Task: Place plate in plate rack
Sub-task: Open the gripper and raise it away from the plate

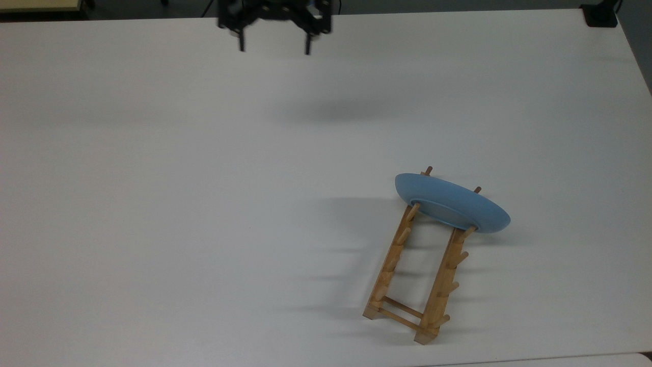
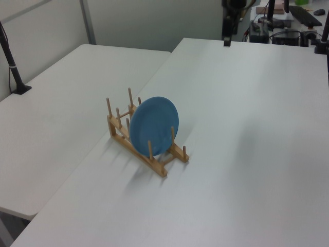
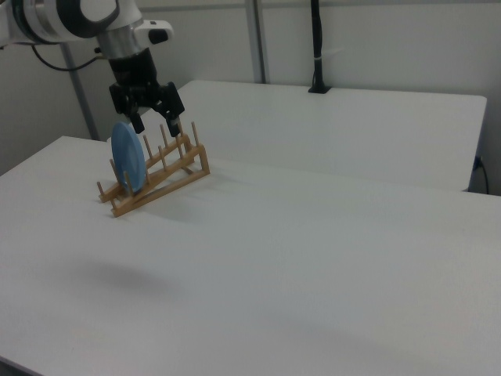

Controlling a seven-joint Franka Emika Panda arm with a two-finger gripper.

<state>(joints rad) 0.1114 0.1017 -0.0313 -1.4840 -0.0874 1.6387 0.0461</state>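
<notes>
Pincer [image 1: 273, 45] hangs open, fingers down, well apart from plate [image 1: 453, 204].

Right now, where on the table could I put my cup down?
Nearly anywhere: the table is bare across the top view's left and middle. The busy spot is lower right in the top view, where the plate stands in the plate rack. The open hand hangs near the far edge.

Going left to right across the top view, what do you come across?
Gripper, open, at the top edge → plate rack → plate, standing on edge at the rack's far end and reaching furthest to the top view's right.
</notes>
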